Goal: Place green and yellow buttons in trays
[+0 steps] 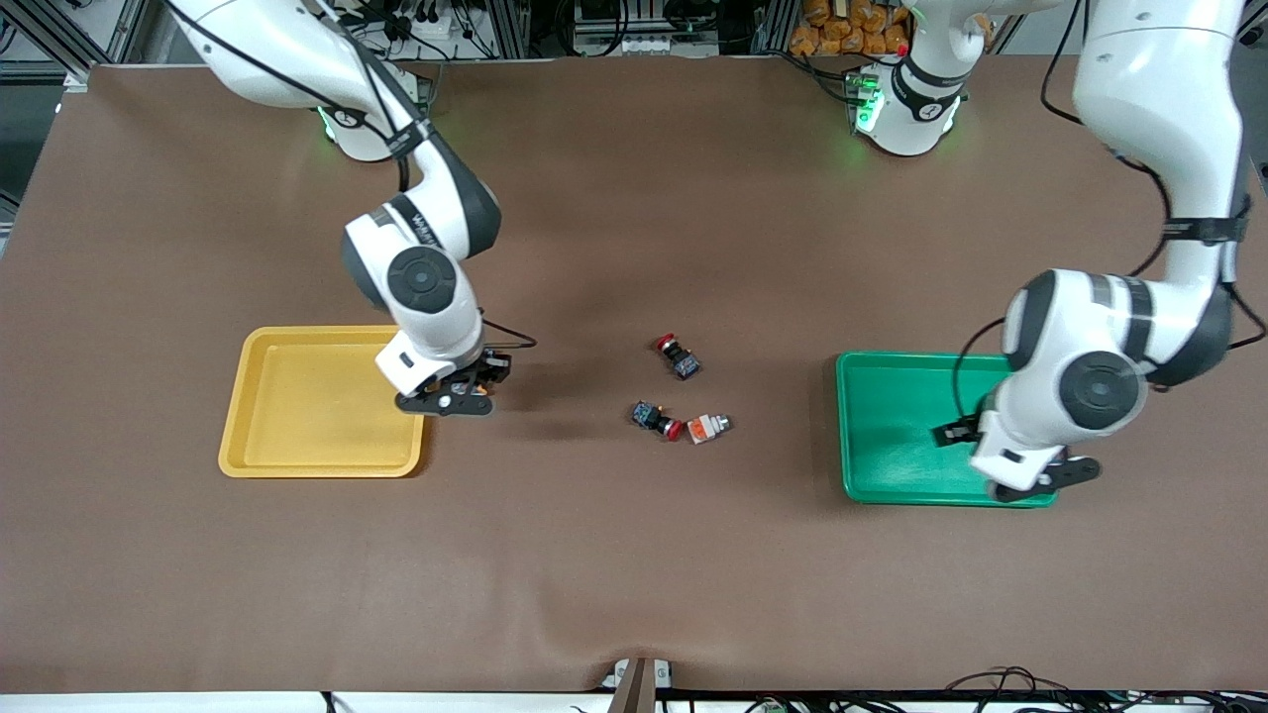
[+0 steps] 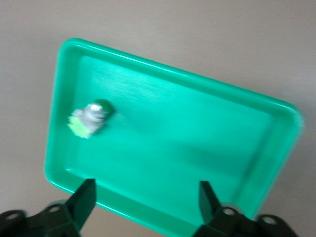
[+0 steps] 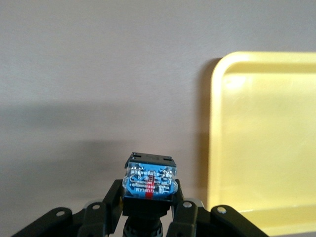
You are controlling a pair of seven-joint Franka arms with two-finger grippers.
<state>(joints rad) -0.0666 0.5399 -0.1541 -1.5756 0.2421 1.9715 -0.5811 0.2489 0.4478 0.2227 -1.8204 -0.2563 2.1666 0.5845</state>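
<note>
My right gripper (image 1: 464,392) is shut on a black-bodied button (image 3: 149,177); its blue-labelled end faces the wrist camera and its cap is hidden. It hangs over the table just beside the yellow tray (image 1: 297,406), at the rim toward the middle. In the left wrist view, my left gripper (image 2: 146,200) stands open with nothing between its fingers, above the rim of the green tray (image 2: 163,148). A white-bodied button with a pale green face (image 2: 89,120) lies on its side in that tray. A white-bodied button with an orange face (image 1: 707,427) lies mid-table.
Two black-bodied buttons with red caps (image 1: 679,356) (image 1: 657,419) lie mid-table, one touching the orange-faced button. The left arm covers the green tray's (image 1: 911,431) end in the front view.
</note>
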